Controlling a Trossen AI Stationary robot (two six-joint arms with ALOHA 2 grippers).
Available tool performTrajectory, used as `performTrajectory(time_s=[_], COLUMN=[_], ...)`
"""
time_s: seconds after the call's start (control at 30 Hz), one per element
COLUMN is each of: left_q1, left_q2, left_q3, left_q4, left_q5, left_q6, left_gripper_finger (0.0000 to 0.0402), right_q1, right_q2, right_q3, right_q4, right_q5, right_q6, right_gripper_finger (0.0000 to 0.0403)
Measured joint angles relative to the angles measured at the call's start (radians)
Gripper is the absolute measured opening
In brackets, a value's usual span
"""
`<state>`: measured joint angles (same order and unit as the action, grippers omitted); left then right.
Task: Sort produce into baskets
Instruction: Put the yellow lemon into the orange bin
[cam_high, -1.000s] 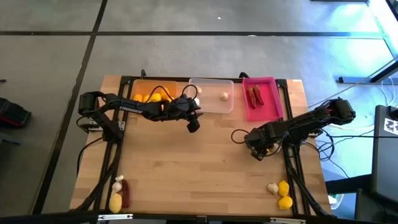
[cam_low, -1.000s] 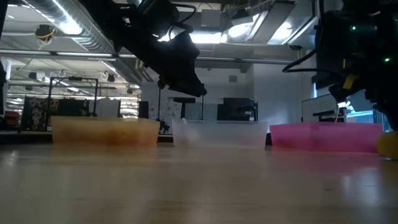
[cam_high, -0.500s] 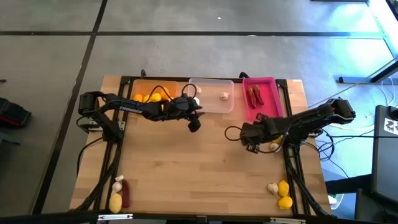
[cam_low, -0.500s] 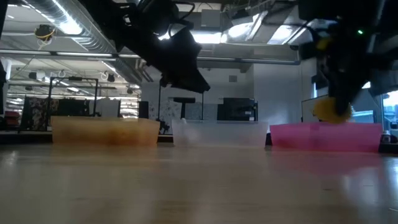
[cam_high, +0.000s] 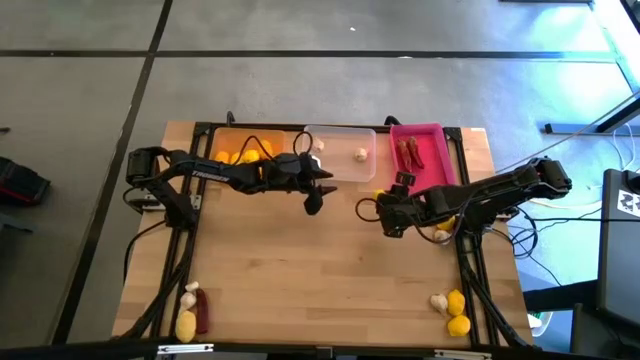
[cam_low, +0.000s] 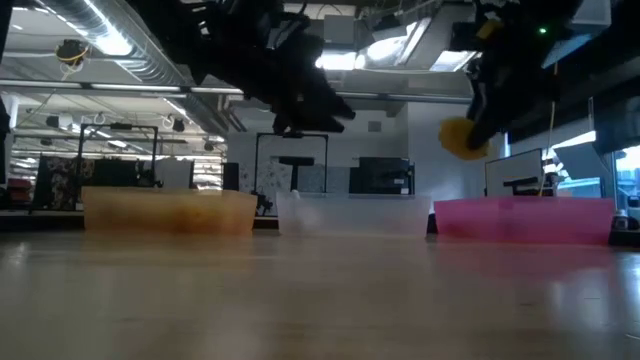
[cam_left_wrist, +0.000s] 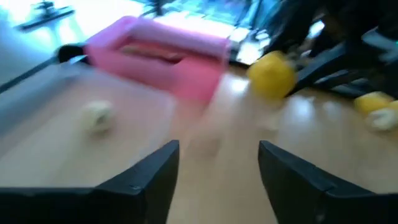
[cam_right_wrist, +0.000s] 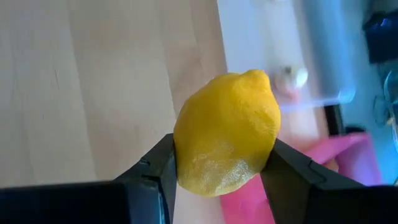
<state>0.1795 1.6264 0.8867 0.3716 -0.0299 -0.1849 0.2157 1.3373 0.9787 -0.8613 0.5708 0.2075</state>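
My right gripper (cam_high: 383, 203) is shut on a yellow lemon (cam_right_wrist: 227, 134) above the table's middle, near the clear tray (cam_high: 340, 165) and the pink tray (cam_high: 437, 150). The lemon also shows in the low view (cam_low: 460, 137) and in the left wrist view (cam_left_wrist: 271, 74). My left gripper (cam_high: 314, 195) is open and empty, just in front of the clear tray. The orange tray (cam_high: 228, 140) holds lemons, the clear tray holds garlic bulbs (cam_high: 360, 153), and the pink tray holds red chilies (cam_high: 410, 150). My right gripper pinches the lemon between its two fingers (cam_right_wrist: 155, 171), one on each opposite side of its body (cam_right_wrist: 186, 162). The fingers come from the table's right side, reaching toward the left. The lemon is lifted clear of the table, its pointed end (cam_right_wrist: 258, 76) past the fingers.
A garlic bulb, a chili and a lemon (cam_high: 186, 325) lie at the near left corner. A garlic bulb and two lemons (cam_high: 457, 312) lie at the near right corner. Another piece (cam_high: 441, 235) lies under my right arm. The three trays stand in a row along the far edge.
My right gripper has gone up and toward the table's left and far edges, toward the trays. It has carried the lemon from near table height to well above the tray rims.
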Motion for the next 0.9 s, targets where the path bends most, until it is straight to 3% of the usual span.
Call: performTrajectory(time_s=[0.17,0.5,0.9], left_q1=[-0.007,-0.030,-0.061], left_q2=[0.002,0.022,0.031], left_q3=[0.000,0.000,0.007], left_q4=[0.105,0.254,0.281], left_q5=[0.114,0.072,0.016], left_q6=[-0.051,-0.100,-0.087], left_gripper_finger=[0.0261,0.0271,0.0271], right_q1=[-0.001,-0.001,-0.001], right_q2=[0.000,0.000,0.000], right_q3=[0.000,0.000,0.000], right_q4=[0.105,0.328,0.544], right_q5=[0.054,0.125,0.138], right_q6=[-0.105,-0.320,-0.474], right_gripper_finger=[0.0170,0.0170,0.0170])
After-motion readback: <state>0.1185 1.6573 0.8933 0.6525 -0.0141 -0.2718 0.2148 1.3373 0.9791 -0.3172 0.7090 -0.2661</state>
